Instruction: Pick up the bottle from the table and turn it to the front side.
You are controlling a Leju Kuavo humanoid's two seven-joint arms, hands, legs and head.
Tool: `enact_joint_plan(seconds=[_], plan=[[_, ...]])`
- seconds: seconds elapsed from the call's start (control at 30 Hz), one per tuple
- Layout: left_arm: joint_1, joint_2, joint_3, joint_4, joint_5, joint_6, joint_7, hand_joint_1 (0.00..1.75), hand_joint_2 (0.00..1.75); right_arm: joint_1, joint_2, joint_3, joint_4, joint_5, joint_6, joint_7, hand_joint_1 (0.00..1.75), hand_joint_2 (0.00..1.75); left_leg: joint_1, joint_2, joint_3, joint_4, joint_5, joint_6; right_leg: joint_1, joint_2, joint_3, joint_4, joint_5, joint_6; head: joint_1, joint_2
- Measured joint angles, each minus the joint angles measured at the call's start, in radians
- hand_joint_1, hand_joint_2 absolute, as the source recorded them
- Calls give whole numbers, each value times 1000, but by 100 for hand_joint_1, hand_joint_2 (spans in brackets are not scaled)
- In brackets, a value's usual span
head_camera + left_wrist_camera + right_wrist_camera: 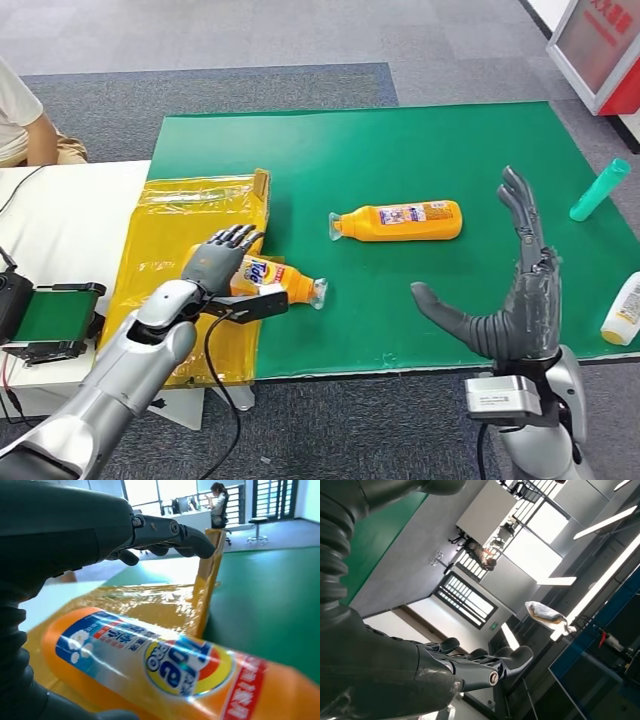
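Two orange bottles lie on the mat; the nearer bottle (275,280) lies crosswise under the left hand (215,262), whose fingers are above it. The right hand (521,290) hangs open, well apart.

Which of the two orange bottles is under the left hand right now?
The Tide-labelled orange bottle half on the yellow bag, beneath the left hand. The other orange bottle lies alone mid-mat, untouched.

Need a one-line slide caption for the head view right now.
Left hand over the Tide bottle half on the yellow bag; right hand open above the green mat.
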Motion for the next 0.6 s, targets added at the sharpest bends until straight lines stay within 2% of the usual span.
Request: enact_joint_plan(seconds=[0.2,0.37,0.6], plan=[[120,-6,102,-208,376,-39,-144,0,175,26,-4,-4,4,4,-12,-23,0,175,0,0,0,0,-1,0,0,0,-1,0,-1,0,0,0],[191,-4,152,-361,487,-63,-180,0,175,35,-6,-4,10,2,-17,-29,0,175,0,0,-1,0,-1,0,0,0,0,0,-2,0,0,0],[317,8,249,-594,729,-55,-224,0,175,63,-18,-6,23,-49,9,-11,0,175,0,0,-1,0,-1,0,0,0,0,0,-2,0,0,0]])
